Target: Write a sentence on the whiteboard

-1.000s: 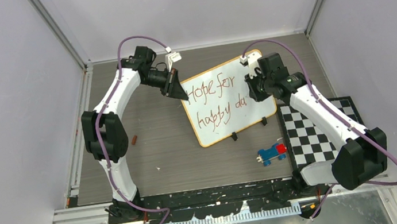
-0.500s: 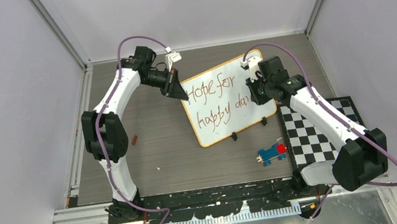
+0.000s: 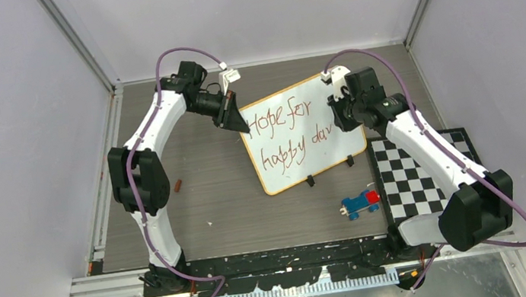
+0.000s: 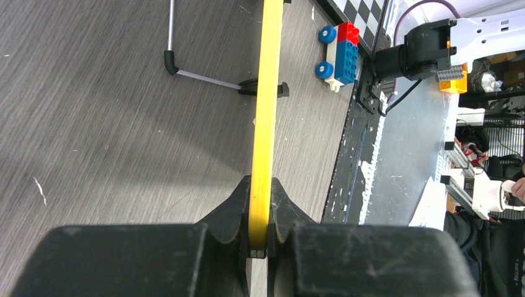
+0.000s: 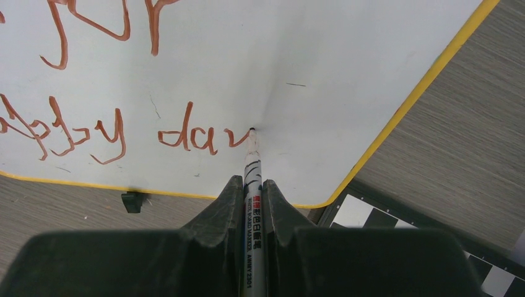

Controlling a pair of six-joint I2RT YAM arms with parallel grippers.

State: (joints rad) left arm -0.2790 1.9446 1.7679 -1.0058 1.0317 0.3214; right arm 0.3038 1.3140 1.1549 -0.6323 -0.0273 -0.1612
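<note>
black jaws of my right gripper (image 5: 252,183) clamp the marker (image 5: 251,158), its tip touching the whiteboard (image 5: 347,62) between my arms, where the sentence (image 5: 184,133) reads "hope for happy da" plus a started stroke, ending unwritten, while my left gripper (image 4: 260,185) pinches its rim; upper line cropped in my wrist view.

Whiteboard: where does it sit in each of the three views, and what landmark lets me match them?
Top external: whiteboard at centre, askew, between the two arms.
Left wrist: seen edge-on, its yellow rim running up from the left end effector, which is shut on it.
Right wrist: whiteboard face fills the upper picture, marker tip touching it.
Shared landmark: checkered mat, by the whiteboard's near right corner.
</note>
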